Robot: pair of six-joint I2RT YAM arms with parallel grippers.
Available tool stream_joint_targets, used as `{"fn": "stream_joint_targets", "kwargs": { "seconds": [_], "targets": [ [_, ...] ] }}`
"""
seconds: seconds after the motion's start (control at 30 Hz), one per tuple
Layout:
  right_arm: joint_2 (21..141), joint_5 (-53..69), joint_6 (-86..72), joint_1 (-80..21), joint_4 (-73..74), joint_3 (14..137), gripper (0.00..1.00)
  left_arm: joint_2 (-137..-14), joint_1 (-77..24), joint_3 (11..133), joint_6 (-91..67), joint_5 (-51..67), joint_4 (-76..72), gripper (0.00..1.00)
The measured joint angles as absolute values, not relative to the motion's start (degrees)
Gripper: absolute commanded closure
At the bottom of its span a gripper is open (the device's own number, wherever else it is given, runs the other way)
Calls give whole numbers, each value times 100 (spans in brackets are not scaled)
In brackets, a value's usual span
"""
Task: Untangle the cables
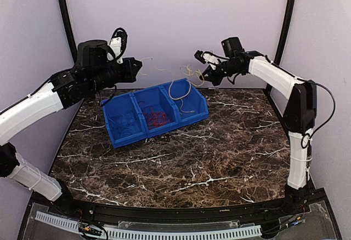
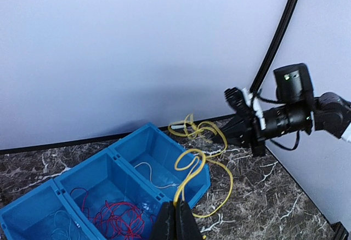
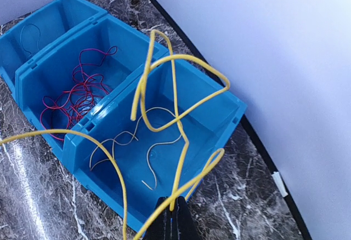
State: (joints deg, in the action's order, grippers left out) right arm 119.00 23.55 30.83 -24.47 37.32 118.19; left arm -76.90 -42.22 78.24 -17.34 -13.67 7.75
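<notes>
A tangle of yellow cables hangs in the air between my two grippers, above the right end of a blue three-part bin. My left gripper is shut on one yellow strand, which loops away toward the right gripper. My right gripper is shut on yellow strands that arch over the bin. In the top view the left gripper and the right gripper are both raised near the back wall. Red cables lie in the middle compartment and dark blue ones in the left.
A pale thin wire lies loose in the bin's right compartment. The bin sits toward the back of the dark marble table. Black frame posts and the pale wall stand close behind both grippers.
</notes>
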Motion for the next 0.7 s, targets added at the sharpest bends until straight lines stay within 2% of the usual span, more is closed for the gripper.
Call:
{"fn": "stream_joint_targets", "kwargs": {
  "seconds": [0.1, 0.2, 0.33, 0.5, 0.7],
  "targets": [
    [12663, 2443, 2899, -2515, 3719, 12265, 89, -8154, -4222, 8088, -1728, -1332, 414, 100],
    [13292, 2558, 2740, -2545, 3743, 12543, 74, -8661, -4204, 8265, -1712, -1352, 38, 100],
    [13568, 2593, 2563, -2545, 3815, 12431, 61, -9596, -4064, 8711, -1782, -1258, -244, 100],
    [12626, 2394, 2515, -2495, 3651, 11284, 56, -10774, -3887, 9380, -1894, -939, -390, 100],
    [10792, 2281, 2550, -2180, 3361, 9649, 55, -11552, -3846, 9992, -1968, -644, -469, 100]
  ]
}}
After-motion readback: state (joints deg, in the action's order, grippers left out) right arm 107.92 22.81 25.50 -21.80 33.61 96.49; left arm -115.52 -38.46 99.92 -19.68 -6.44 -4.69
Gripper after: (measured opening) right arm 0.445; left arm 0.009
